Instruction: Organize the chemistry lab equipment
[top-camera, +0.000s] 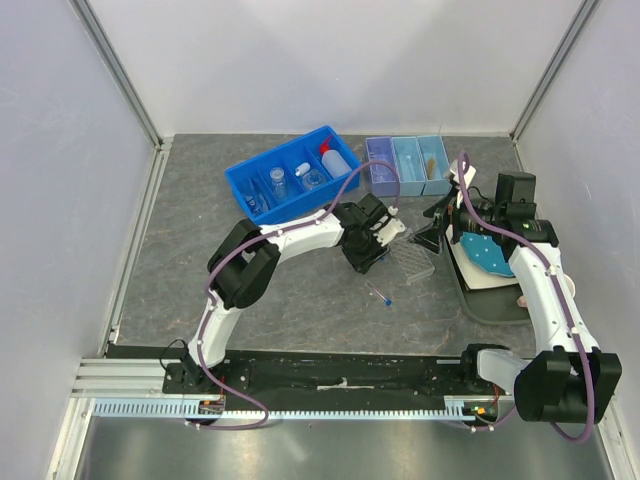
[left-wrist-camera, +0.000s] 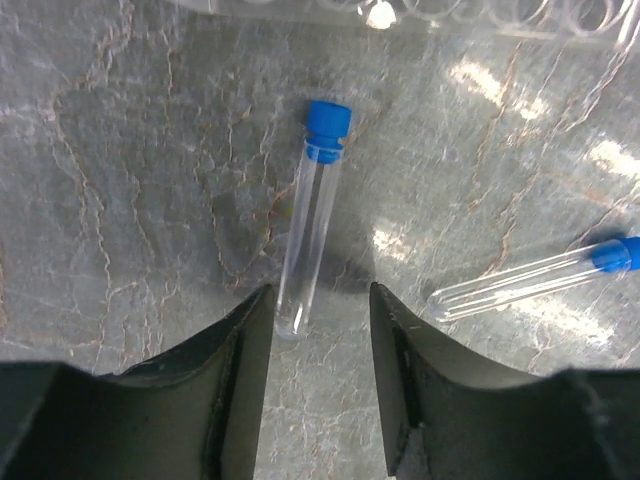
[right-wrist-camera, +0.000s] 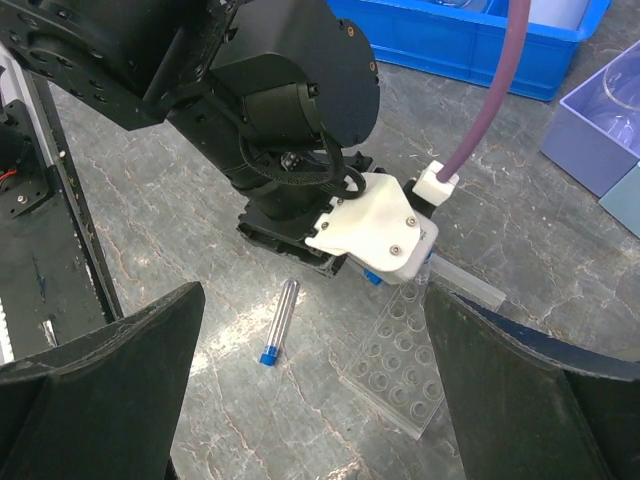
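Observation:
My left gripper (top-camera: 368, 256) is open and hovers low over the table, beside the clear tube rack (top-camera: 412, 263). In the left wrist view a blue-capped test tube (left-wrist-camera: 310, 225) lies flat, its round end just between my open fingertips (left-wrist-camera: 320, 305), untouched. A second tube (left-wrist-camera: 535, 280) lies to the right; it also shows in the top view (top-camera: 378, 292) and the right wrist view (right-wrist-camera: 277, 320). My right gripper (top-camera: 435, 230) is open and empty above the rack (right-wrist-camera: 405, 365). The squeeze bottle (top-camera: 335, 160) and glass flasks (top-camera: 278, 182) sit in the blue bin (top-camera: 245, 180).
Pale blue and lavender trays (top-camera: 410, 150) stand at the back, one holding a tan stick (top-camera: 430, 165). A teal plate (top-camera: 490, 258) sits on a dark tray (top-camera: 490, 305) at the right under the right arm. The left arm's wrist (right-wrist-camera: 290, 130) fills the right wrist view's top.

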